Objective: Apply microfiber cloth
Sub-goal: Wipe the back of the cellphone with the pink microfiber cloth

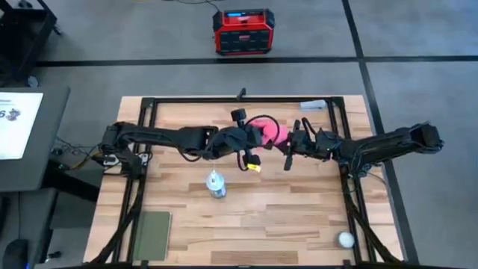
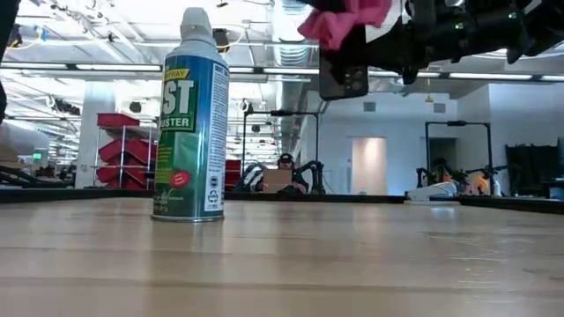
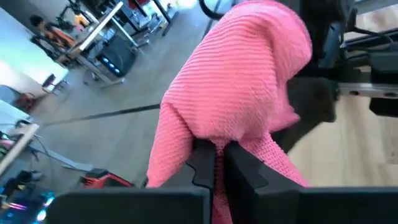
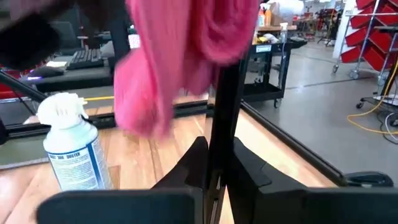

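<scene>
— Closest to the low camera stood the duster can point(image 2: 189, 119), upright on the tabletop toward its front edge. What was up in the air behind it?

— Both grippers met above the middle of the tabletop. The left gripper point(image 3: 214, 163) had its fingers clenched on a fold of the microfiber cloth point(image 3: 239, 93), which hung bunched and clear of the wood. The right gripper point(image 4: 214, 163) had its fingers pinched on the thin edge of a black phone point(image 2: 344, 77), held upright on end.

— And how did the cloth lie to the phone?

— Touching it, draped over the phone's upper end, with the phone's long axis running up and down. The left gripper was the nearer one to the cloth, since it carried it. I'd judge the coming wipe had to travel down along that long axis, cloth pressed against the face, while the right gripper kept the phone steady.

— Anything else on the tabletop?

— A green pad point(image 1: 152, 233) by the front left corner, and a small white ball point(image 1: 345, 239) near the front right corner.
</scene>
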`<action>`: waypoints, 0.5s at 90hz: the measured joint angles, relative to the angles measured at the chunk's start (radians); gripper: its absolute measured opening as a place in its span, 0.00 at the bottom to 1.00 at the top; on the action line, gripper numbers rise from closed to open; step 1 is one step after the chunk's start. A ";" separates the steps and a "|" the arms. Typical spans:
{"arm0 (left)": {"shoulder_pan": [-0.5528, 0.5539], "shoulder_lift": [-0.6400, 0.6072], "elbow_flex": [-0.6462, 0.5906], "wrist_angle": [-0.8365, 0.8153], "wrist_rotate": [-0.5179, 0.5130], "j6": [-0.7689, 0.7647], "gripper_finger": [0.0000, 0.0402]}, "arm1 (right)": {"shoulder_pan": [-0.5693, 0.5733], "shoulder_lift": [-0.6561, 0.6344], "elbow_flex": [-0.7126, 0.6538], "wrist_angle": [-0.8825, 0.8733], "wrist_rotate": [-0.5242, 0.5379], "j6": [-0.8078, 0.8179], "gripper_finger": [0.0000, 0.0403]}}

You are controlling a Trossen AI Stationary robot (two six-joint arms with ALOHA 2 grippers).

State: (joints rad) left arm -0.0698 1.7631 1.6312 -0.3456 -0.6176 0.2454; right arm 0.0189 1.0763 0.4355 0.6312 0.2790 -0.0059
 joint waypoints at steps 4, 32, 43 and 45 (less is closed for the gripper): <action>-0.004 0.003 -0.040 0.026 0.015 -0.026 0.00 | 0.001 0.000 0.000 0.001 0.000 -0.006 0.04; -0.014 0.004 -0.224 0.200 0.041 -0.159 0.00 | 0.002 -0.003 0.000 0.015 -0.002 -0.022 0.04; -0.014 0.004 -0.238 0.225 0.016 -0.131 0.00 | 0.002 -0.004 0.000 0.019 0.000 -0.021 0.04; -0.012 0.003 -0.239 0.230 0.007 -0.114 0.00 | 0.002 -0.004 0.000 0.021 0.000 -0.020 0.04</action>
State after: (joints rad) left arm -0.0823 1.7665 1.3926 -0.1159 -0.6101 0.1314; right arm 0.0209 1.0724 0.4359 0.6518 0.2793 -0.0264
